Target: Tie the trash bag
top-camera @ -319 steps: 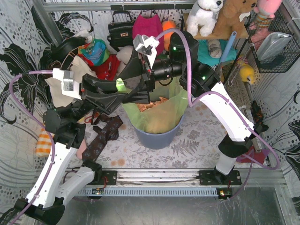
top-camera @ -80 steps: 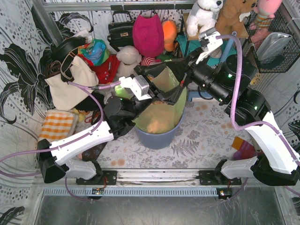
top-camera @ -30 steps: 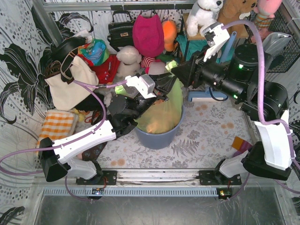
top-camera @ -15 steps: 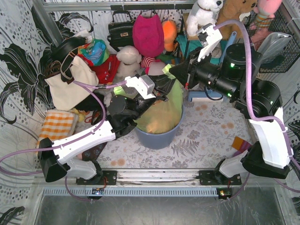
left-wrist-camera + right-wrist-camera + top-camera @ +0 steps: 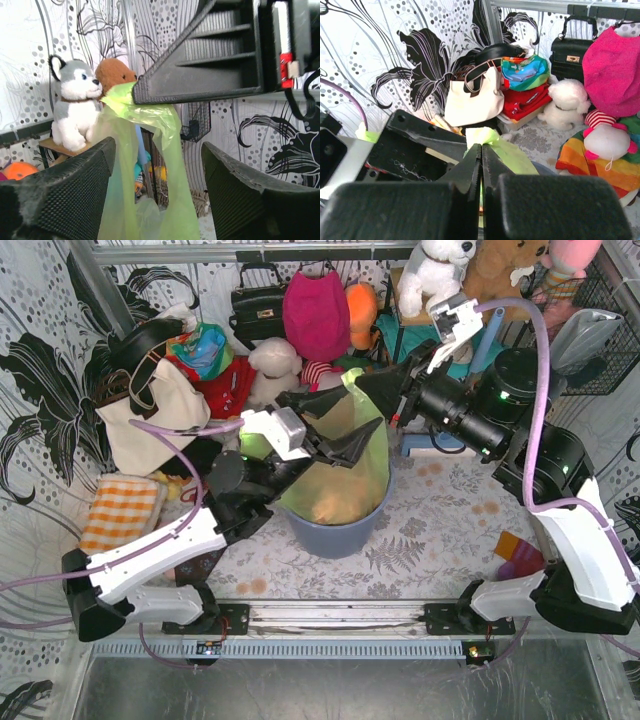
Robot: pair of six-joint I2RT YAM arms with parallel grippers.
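Note:
The lime-green trash bag (image 5: 335,485) stands in the blue-grey bin (image 5: 340,535), with tan paper showing through it. My right gripper (image 5: 352,380) is shut on the bag's top, holding a stretched strip of it up. In the right wrist view the jaws (image 5: 481,146) pinch a wad of the green plastic (image 5: 507,150). My left gripper (image 5: 352,422) is open beside that strip. Seen from the left wrist, the bag (image 5: 167,165) hangs free between the left fingers (image 5: 70,185), touching neither. The right gripper's fingers (image 5: 200,75) grip the plastic above.
Behind the bin hang a magenta bag (image 5: 315,310) and a black handbag (image 5: 257,305). A white tote (image 5: 150,425) and an orange checked cloth (image 5: 110,515) lie left. Plush toys (image 5: 440,275) and a wire basket (image 5: 585,340) sit at the back right.
My left gripper has opened, let go of the bag and moved to the right. The right gripper has closed on the bag's top and shifted right.

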